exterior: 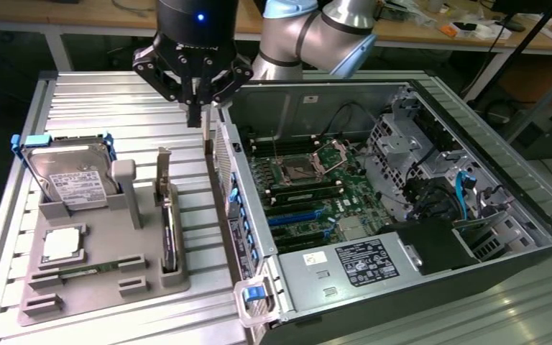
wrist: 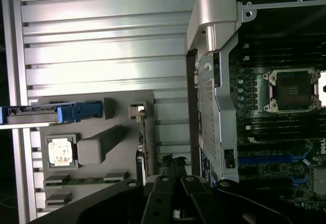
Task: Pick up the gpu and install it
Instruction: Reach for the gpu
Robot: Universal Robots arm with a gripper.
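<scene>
The gpu [exterior: 167, 228] stands on its long edge in a slot of the grey holder [exterior: 113, 287], its silvery bracket [exterior: 164, 169] sticking up at the far end. In the wrist view the gpu [wrist: 144, 145] appears edge-on in the holder [wrist: 97, 152]. My gripper [exterior: 195, 118] hangs above the ribbed table, beyond the bracket's end, between the holder and the computer case's wall. Its fingers point down, pressed together, with nothing between them. The wrist view puts the gripper [wrist: 172, 175] beside the gpu, apart from it.
The open computer case [exterior: 506, 180] lies on the exterior view's right, showing the motherboard [exterior: 315, 188] and blue slots [exterior: 300, 215]. The holder also carries a hard drive in a blue frame [exterior: 65, 172], a processor [exterior: 60, 244] and a green memory stick [exterior: 80, 272].
</scene>
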